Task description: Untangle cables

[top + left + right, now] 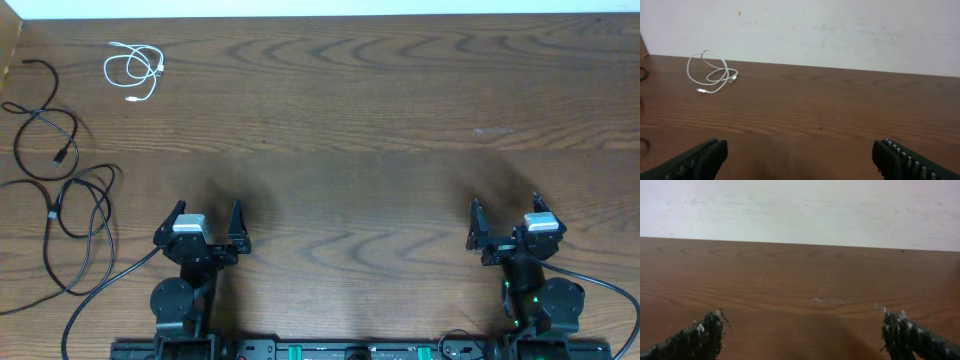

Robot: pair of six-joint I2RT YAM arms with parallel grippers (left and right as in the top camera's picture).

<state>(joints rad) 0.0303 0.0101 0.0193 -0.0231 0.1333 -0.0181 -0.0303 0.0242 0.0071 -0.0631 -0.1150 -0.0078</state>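
- Along the worktop's (350, 120) far-left side, the white cable (133, 70) lies coiled, apart from the two black cables (52, 211).
- Whether the black ones cross is unclear.
- Both arms' jaws are spread and empty.

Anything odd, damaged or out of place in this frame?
The fingers of the right gripper look frayed, with ragged edges and pale flecks. A faint pale scuff marks the table.
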